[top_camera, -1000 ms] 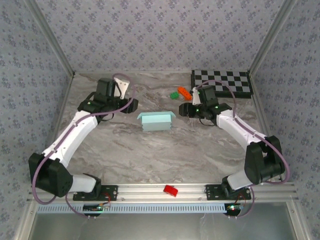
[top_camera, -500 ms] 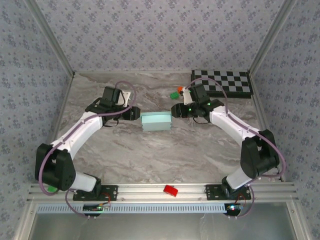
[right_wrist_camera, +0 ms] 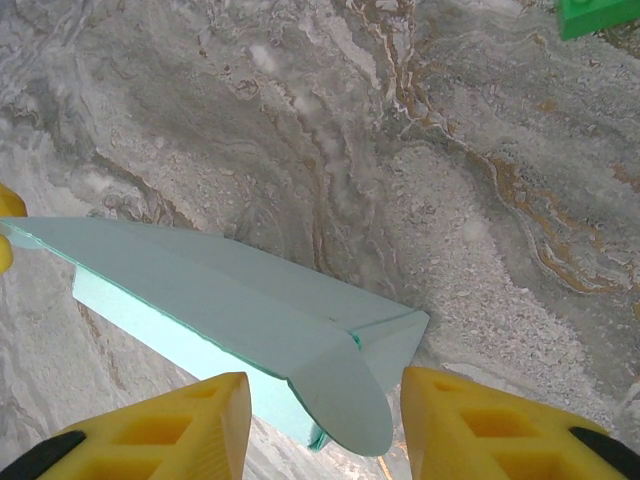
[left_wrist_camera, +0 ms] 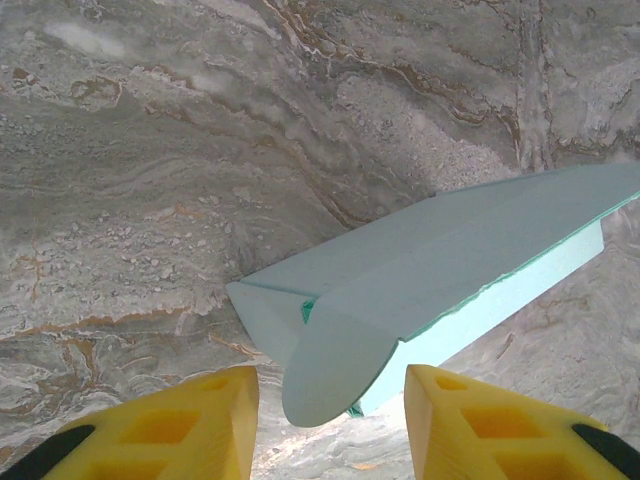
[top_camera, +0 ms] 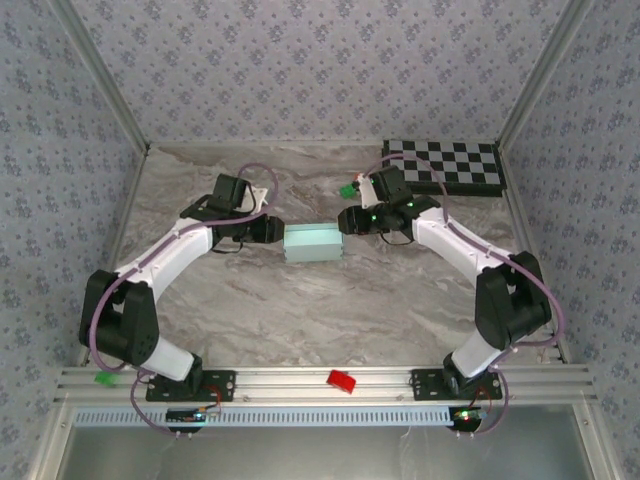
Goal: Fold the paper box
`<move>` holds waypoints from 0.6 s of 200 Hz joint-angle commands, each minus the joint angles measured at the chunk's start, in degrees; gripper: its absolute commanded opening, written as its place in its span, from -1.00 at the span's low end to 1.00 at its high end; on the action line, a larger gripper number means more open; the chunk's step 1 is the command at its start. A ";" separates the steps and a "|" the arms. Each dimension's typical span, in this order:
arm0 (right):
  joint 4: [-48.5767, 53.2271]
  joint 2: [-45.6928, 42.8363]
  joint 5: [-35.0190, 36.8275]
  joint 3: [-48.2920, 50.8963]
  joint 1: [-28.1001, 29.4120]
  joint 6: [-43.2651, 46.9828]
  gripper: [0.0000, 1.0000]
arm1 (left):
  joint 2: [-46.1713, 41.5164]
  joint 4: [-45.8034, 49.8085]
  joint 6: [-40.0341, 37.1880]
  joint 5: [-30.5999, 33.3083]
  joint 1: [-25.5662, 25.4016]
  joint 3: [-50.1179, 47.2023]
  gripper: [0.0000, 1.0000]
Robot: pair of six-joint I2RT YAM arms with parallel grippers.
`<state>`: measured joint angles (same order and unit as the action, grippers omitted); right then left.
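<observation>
The paper box [top_camera: 311,243], pale aqua and part folded, lies mid-table between the two arms. My left gripper [top_camera: 274,229] is at its left end and my right gripper [top_camera: 347,221] at its right end. In the left wrist view the box [left_wrist_camera: 450,250] runs up to the right, and its rounded end tab [left_wrist_camera: 330,370] hangs between my yellow fingers [left_wrist_camera: 150,430] with a gap on each side; my left gripper [left_wrist_camera: 330,420] is open. The right wrist view mirrors this: the box [right_wrist_camera: 220,290] with its rounded tab [right_wrist_camera: 345,400] sits inside my open right gripper [right_wrist_camera: 325,425], untouched.
A black-and-white checkerboard [top_camera: 445,165] lies at the back right. A green brick [top_camera: 348,189] sits just behind the right gripper, also in the right wrist view [right_wrist_camera: 598,15]. A red brick [top_camera: 342,381] rests on the front rail. Patterned walls close in the table.
Both grippers have moved inward from beside the box to its two ends, and their jaws have narrowed. The box's splayed end flaps now lie in line with the fingers.
</observation>
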<state>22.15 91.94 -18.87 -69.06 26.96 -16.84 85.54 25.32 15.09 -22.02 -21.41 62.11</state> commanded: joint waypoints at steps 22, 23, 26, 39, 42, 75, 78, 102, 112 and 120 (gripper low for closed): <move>2.81 0.29 1.52 -1.27 0.88 1.46 -0.14 | 0.89 2.53 -1.01 -2.02 0.16 3.31 -0.15; 2.90 0.27 1.58 -1.22 0.89 1.55 -0.14 | 0.87 2.58 -1.02 -2.00 0.15 3.34 -0.15; 3.02 0.24 1.71 -1.13 0.94 1.58 -0.14 | 0.88 2.70 -1.03 -1.98 0.14 3.32 -0.15; 3.29 -0.09 2.10 -0.74 1.03 1.62 -0.14 | 0.80 2.79 -1.03 -2.17 0.17 3.20 -0.15; 3.30 -0.12 2.09 -0.66 0.99 1.56 -0.15 | 0.74 2.80 -1.03 -2.15 0.19 3.08 -0.16; 3.65 -0.45 2.22 -0.11 1.41 1.84 -0.16 | 0.84 2.54 -0.85 -2.59 0.05 2.64 -0.21; 3.72 -0.49 2.21 -0.11 1.38 1.81 -0.16 | 0.90 2.44 -0.78 -2.65 0.05 2.59 -0.22; 3.94 -0.61 2.59 -0.11 1.60 1.85 -0.19 | 1.21 2.41 -0.68 -2.94 0.05 2.76 -0.25; 4.11 -0.61 2.81 -0.20 1.60 1.81 -0.20 | 1.38 2.42 -0.59 -2.94 -0.01 2.82 -0.25; 4.28 -0.52 2.89 -0.35 1.69 1.91 -0.20 | 1.35 2.44 -0.59 -3.03 -0.04 2.84 -0.28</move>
<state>24.69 92.07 -17.17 -69.06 28.18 -15.94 86.06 26.98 14.87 -23.42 -21.41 63.29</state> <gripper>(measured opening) 0.401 0.374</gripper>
